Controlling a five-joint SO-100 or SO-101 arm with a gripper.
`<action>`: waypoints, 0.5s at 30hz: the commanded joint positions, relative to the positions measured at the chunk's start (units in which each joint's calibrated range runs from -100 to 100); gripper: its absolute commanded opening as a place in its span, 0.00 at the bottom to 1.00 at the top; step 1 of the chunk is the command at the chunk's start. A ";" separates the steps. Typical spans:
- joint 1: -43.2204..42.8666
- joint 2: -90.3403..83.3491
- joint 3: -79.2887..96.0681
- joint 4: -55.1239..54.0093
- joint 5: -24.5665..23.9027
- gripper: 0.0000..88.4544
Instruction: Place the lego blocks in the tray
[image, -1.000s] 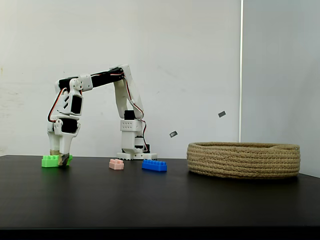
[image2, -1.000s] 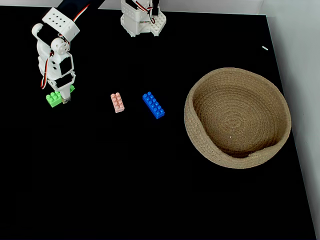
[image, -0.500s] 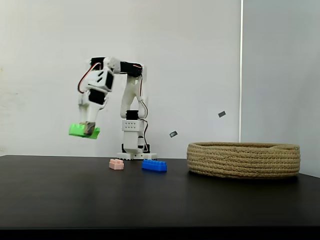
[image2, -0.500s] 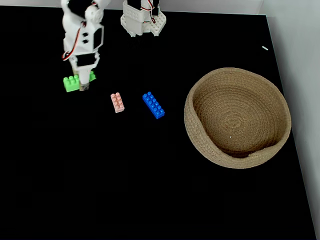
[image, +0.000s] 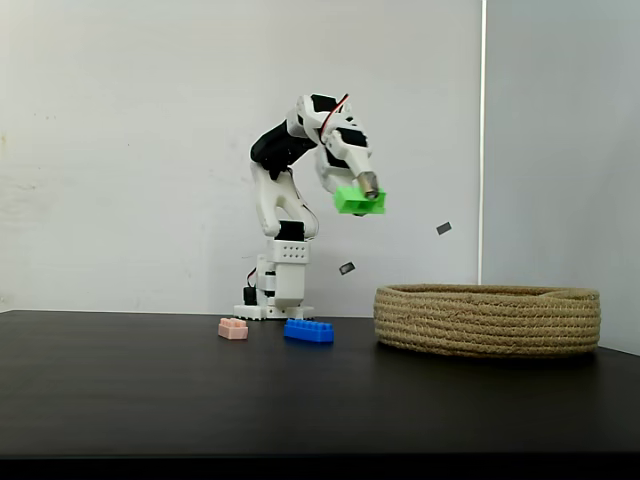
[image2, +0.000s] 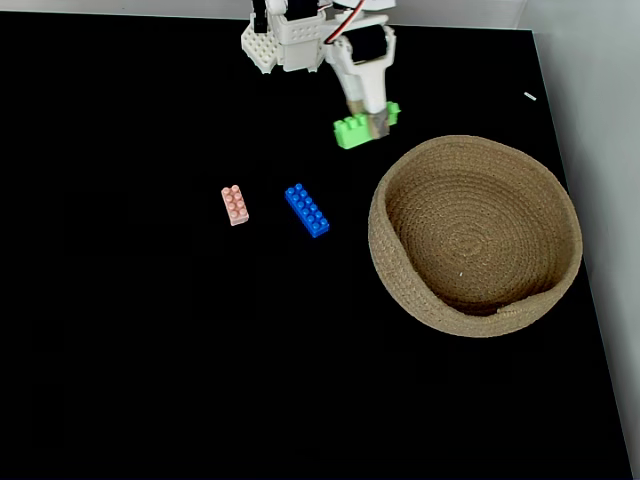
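The bright green studded plastic brick is clamped between the fingers of the white arm's two-finger gripper and hangs high in the air, well above the black table. In the fixed view from above, the green brick lies crosswise under the gripper, near the table's far edge and just beyond the far-left rim of the wide, shallow round basket of coiled tan rope; it is not over the basket's opening. In the side-on fixed view the brick hangs to the left of the basket and higher than its rim.

The small pale pink studded brick and the long blue studded brick lie flat on the table, side by side but apart, both slanted the same way, with the blue one nearer the basket. In the side-on view the pink brick and the blue brick sit in front of the arm's white base, which stands at the far edge of the table.

The basket sits toward the right edge of the table. Its inside holds no brick.

Behind the table stands a plain white wall.
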 joint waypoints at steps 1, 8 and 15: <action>-5.80 3.83 -3.47 -13.75 -5.37 0.00; -8.35 13.20 -7.48 -20.42 -7.57 0.09; -7.28 13.89 -5.65 -19.17 -10.40 0.24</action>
